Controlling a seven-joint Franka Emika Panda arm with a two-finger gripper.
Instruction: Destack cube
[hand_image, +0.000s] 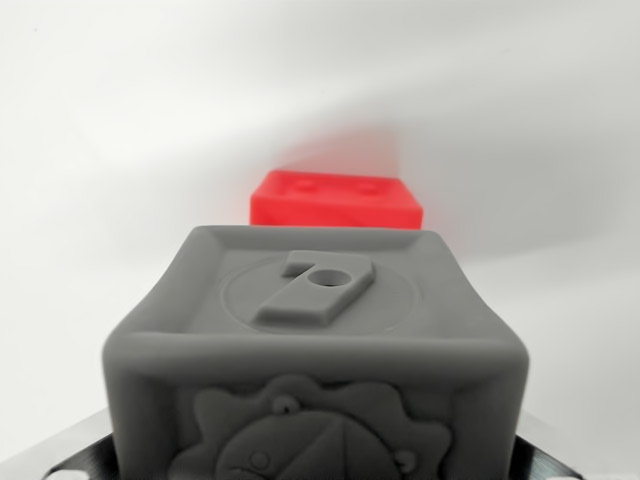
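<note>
The wrist view is filled at the bottom by a grey cube (315, 350), very close to the lens, with a raised numeral and a small round hole on its top face and an embossed, gear-like relief on the face turned to the camera. Behind it, partly hidden by its far top edge, sits a red cube (336, 200), of which only the upper part shows; from here I cannot tell whether the two touch or stand a little apart, nor which, if either, rests on the other. The red cube lies on a plain white surface (120, 120). Dark metal parts of the gripper (316, 470) show in the two bottom corners, flanking the grey cube, which suggests the cube sits between the fingers, but the fingertips themselves are out of sight, so whether they clamp the cube or stand free of it cannot be told. The grey cube looks like rigid moulded or printed plastic, probably light, stiff and not fragile; its matte skin should give fair friction. The flat side walls below the rounded top edges seem the best place to grip, avoiding the relief. No container appears anywhere in this view.
</note>
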